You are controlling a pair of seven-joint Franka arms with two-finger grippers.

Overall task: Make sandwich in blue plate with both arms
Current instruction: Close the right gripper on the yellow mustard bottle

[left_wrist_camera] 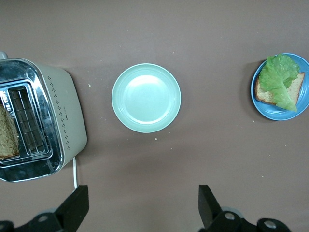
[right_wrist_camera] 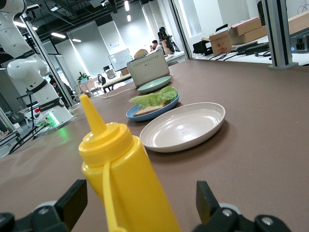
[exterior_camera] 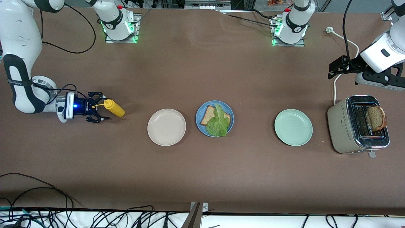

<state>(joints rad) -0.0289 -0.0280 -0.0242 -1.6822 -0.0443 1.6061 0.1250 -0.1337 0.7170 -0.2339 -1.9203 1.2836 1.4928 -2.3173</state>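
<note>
I find no text, label, brand or number that can be read. The toaster (left_wrist_camera: 58, 121) bears only rows of small diamond marks and a faint, illegible imprint. The yellow bottle (right_wrist_camera: 128, 186) between my right jaws carries no label.

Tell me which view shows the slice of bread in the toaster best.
The front view: the slice of bread stands whole in a slot of the toaster, crust and face visible. The left wrist view cuts it off at the frame edge. The right wrist view shows only a small part above the distant toaster.
</note>
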